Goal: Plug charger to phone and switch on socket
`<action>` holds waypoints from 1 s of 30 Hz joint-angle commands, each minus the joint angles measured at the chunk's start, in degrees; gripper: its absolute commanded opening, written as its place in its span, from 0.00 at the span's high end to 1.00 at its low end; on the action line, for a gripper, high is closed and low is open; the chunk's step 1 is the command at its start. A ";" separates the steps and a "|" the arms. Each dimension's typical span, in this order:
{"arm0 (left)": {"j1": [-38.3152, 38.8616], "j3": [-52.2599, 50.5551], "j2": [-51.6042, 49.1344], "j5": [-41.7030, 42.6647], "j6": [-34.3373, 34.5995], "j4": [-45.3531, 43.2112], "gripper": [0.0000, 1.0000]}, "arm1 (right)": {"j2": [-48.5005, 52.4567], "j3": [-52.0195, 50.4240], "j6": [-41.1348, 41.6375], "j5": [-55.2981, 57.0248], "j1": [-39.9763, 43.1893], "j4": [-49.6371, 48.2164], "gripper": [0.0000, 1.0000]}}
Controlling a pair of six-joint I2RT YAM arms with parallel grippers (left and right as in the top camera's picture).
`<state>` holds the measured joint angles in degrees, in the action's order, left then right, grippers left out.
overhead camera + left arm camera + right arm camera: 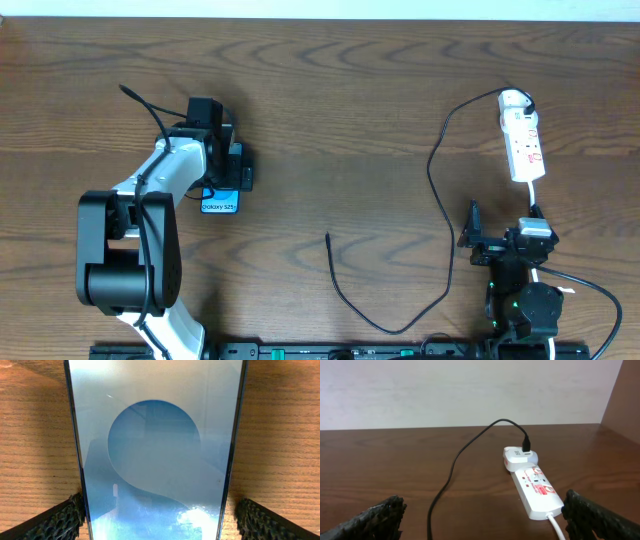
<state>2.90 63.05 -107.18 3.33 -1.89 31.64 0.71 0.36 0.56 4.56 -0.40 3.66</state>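
The phone (220,203) lies flat on the wooden table at the left, its blue screen with a lighter circle filling the left wrist view (155,445). My left gripper (225,176) is over it, open, its fingers (160,517) astride the phone's two long sides; the left finger touches the edge, the right one stands a little off. The socket (523,135) is a white strip at the far right. The charger (440,200) runs from the strip's far end in a long loop to its loose tip (328,237) at mid table. My right gripper (503,224) is open and empty just before the socket (535,487).
The strip's white cord (533,195) runs back toward the right arm's base and shows by the right finger in the right wrist view (556,527). The charger's loop (447,477) lies left of the strip. A pale wall stands beyond the table's far edge.
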 commanded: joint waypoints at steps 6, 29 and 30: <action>-0.13 -1.64 -3.85 -2.93 0.00 0.74 0.02 | -0.39 -0.07 -0.85 0.24 -0.44 0.24 0.01; -0.13 -2.03 -3.85 -2.93 0.00 0.59 0.05 | -0.39 -0.07 -0.85 0.24 -0.44 0.24 0.01; -0.13 -2.03 -3.85 -2.93 0.00 0.59 0.05 | -0.39 -0.07 -0.85 0.24 -0.44 0.24 0.01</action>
<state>2.87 63.05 -107.18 3.29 -1.69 31.62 0.71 0.36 0.56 4.56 -0.40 3.66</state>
